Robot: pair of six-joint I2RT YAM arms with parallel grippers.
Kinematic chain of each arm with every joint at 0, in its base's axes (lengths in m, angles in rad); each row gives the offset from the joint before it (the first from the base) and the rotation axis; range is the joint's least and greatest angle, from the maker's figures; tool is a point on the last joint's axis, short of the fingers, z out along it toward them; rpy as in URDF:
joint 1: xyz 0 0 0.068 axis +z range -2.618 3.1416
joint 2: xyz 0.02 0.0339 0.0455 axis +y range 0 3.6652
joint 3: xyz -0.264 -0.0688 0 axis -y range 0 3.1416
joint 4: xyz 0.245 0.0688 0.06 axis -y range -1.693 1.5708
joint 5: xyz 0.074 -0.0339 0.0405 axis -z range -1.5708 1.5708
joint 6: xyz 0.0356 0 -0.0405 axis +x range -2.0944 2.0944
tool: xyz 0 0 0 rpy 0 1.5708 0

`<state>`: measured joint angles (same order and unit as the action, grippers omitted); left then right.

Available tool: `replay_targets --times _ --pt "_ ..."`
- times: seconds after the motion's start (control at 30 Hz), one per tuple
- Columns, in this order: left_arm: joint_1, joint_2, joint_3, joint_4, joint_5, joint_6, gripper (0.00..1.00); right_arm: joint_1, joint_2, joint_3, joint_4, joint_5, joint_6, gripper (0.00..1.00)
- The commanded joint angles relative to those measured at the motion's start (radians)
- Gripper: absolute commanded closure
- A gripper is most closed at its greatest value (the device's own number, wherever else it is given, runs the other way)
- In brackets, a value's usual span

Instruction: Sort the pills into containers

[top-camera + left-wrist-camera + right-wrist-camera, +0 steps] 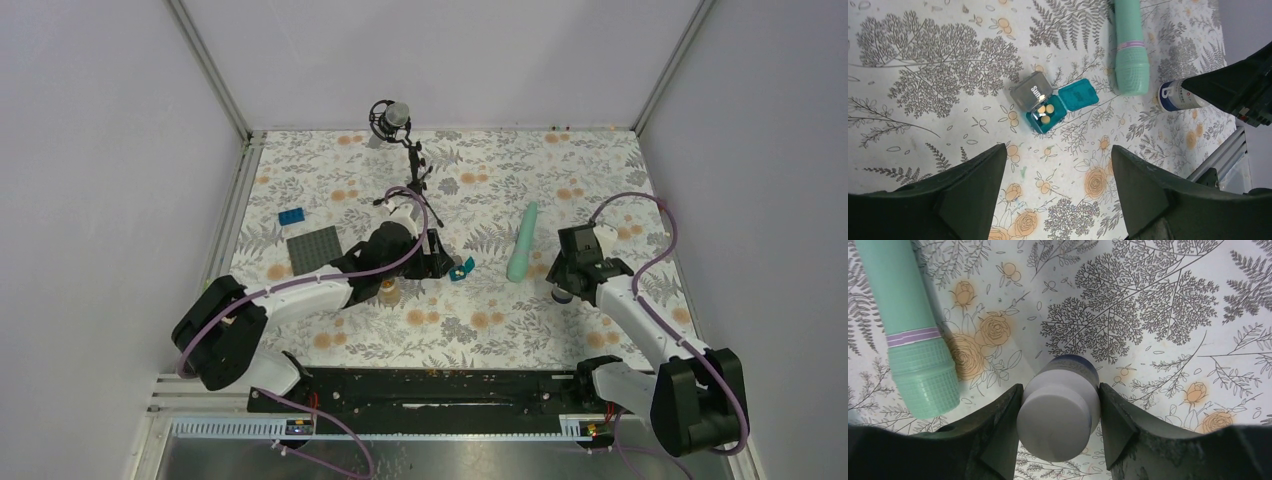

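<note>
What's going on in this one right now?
The left hand hovers open above the teal box, whose lid is flipped open, with three orange pills inside. A grey box sits against it. The right hand is closed around a white bottle, down beside the mint-green tube.

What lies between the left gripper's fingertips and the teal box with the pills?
Only bare flowered tablecloth. The left wrist view shows the left gripper open and apart from the teal box, with three pills inside.
</note>
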<state>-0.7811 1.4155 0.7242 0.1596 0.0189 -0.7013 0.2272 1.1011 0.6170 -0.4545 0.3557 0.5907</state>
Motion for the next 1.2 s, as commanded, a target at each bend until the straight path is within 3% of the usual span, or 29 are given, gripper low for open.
replay_targets --times 0.0,0.27,0.43,0.53,0.67,0.87,1.17 --pt "0.014 0.036 0.049 0.043 0.018 -0.068 0.24 -0.010 0.018 -0.025 0.076 0.017 0.041 0.50" --pt "0.050 0.111 0.044 0.073 0.060 -0.129 0.26 -0.011 -0.056 0.003 0.025 0.006 0.006 0.17" --pt "0.068 0.151 0.040 0.106 0.090 -0.153 0.32 -0.011 -0.112 0.072 -0.036 -0.014 -0.048 0.13" --pt "0.077 0.174 0.042 0.118 0.098 -0.161 0.39 -0.011 -0.142 0.098 -0.027 -0.102 -0.067 0.19" --pt "0.086 0.205 0.044 0.143 0.113 -0.170 0.47 -0.011 -0.099 0.132 0.046 -0.335 -0.124 0.34" --pt "0.093 0.265 0.045 0.217 0.138 -0.213 0.51 -0.005 0.015 0.134 0.185 -0.640 -0.077 0.56" --pt "0.106 0.336 0.055 0.301 0.132 -0.273 0.50 0.092 0.157 0.150 0.289 -0.654 -0.049 0.59"
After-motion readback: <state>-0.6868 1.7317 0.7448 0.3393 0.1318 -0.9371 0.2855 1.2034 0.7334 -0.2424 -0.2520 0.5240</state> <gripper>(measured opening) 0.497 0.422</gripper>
